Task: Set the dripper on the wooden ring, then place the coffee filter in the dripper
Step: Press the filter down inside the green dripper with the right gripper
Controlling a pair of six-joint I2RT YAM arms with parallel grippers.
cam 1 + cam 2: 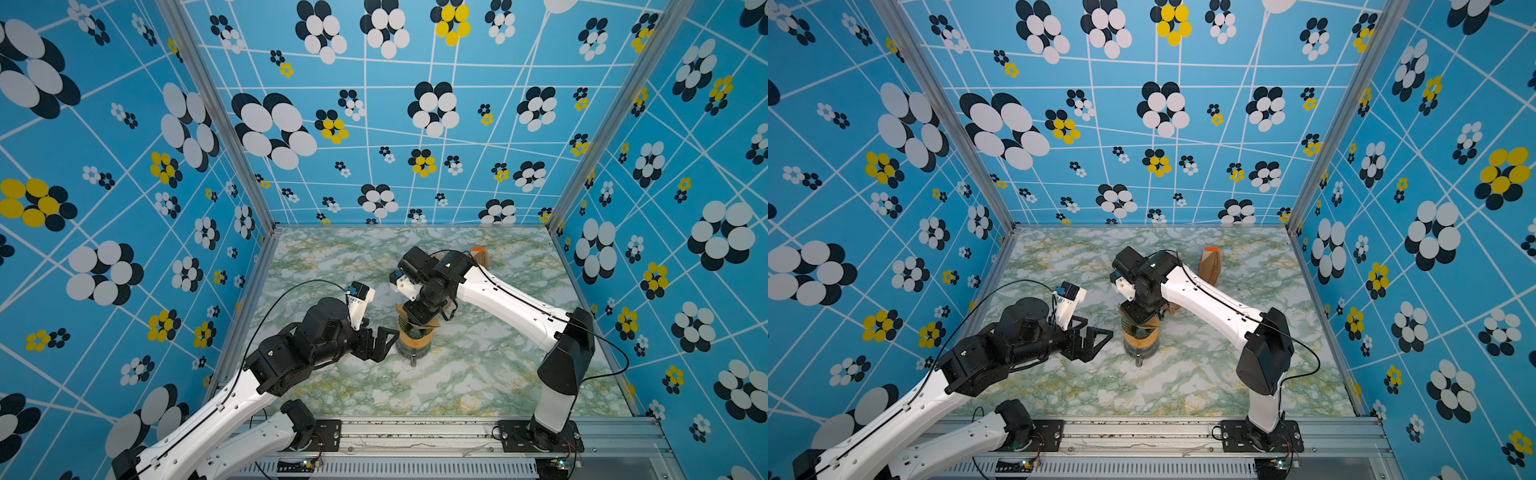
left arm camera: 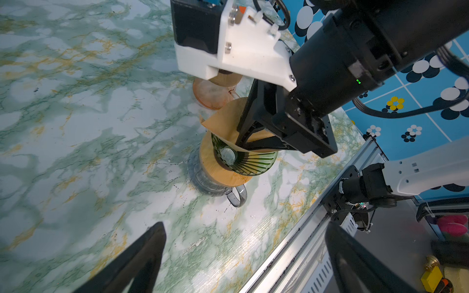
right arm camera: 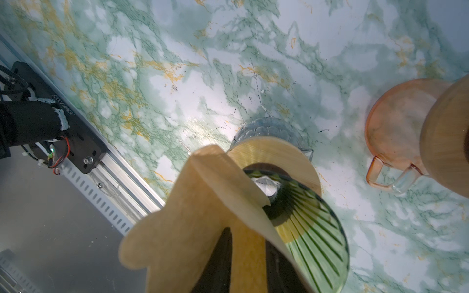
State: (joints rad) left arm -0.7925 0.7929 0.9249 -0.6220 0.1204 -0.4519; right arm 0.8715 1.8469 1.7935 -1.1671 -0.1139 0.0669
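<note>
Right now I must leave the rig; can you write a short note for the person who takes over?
Left gripper: open, empty, beside the carafe.
Right gripper: over the dripper, coffee filter between its fingers; grip unclear.
Done: the filter's lower edge reaches into the dripper, which sits on the carafe.
Still to do: seat the filter fully, let go, withdraw.

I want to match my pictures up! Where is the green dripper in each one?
Top view: dripper, middle of the table.
Top view: dripper, same place, a bit further left.
Left wrist: dripper, under the coffee filter.
Right wrist: dripper, partly behind the coffee filter.
Shared landmark: wooden ring beneath it.
</note>
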